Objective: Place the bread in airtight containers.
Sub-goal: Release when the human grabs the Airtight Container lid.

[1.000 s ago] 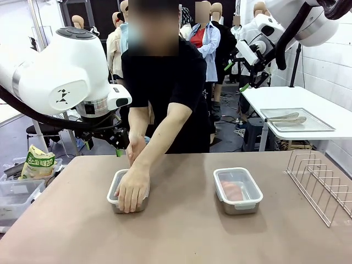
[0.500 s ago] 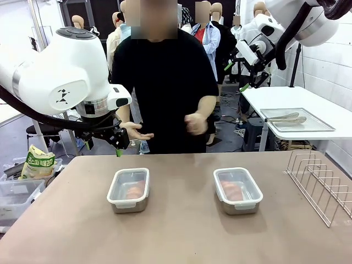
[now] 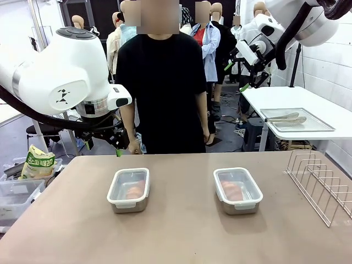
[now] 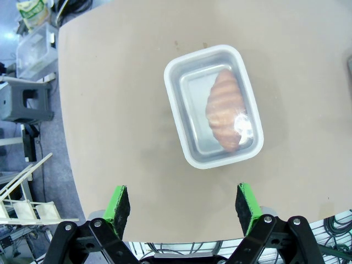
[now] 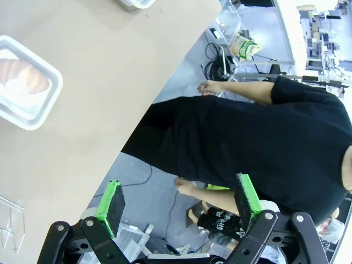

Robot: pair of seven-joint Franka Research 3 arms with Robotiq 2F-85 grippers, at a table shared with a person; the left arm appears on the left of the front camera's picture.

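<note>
Two steel containers stand on the brown table, each under a clear lid: the left container [image 3: 128, 190] and the right container [image 3: 237, 190]. A croissant lies in each, the left croissant [image 3: 133, 192] and the right croissant [image 3: 232, 190]. My left gripper [image 3: 118, 144] hangs open above the table's far left edge. Its wrist view looks down on the left container [image 4: 213, 107] and its croissant [image 4: 225, 110], with the left gripper [image 4: 182, 206] open and holding nothing. My right gripper [image 3: 237, 76] is raised high at the back right, and the right gripper [image 5: 179, 206] is open. The right container [image 5: 25, 82] is far from it.
A person in a black shirt [image 3: 162, 88] stands at the far side, arms down. A wire rack [image 3: 322, 184] sits on the table's right edge. A side table holds a flat baking tray [image 3: 316, 125] with tongs. Plastic bins [image 3: 16, 192] and a snack bag [image 3: 37, 162] lie left.
The person's hands, pressing on the left container's lid a second ago, lifted off and dropped to their sides. The person now stands upright. Neither arm moved.
</note>
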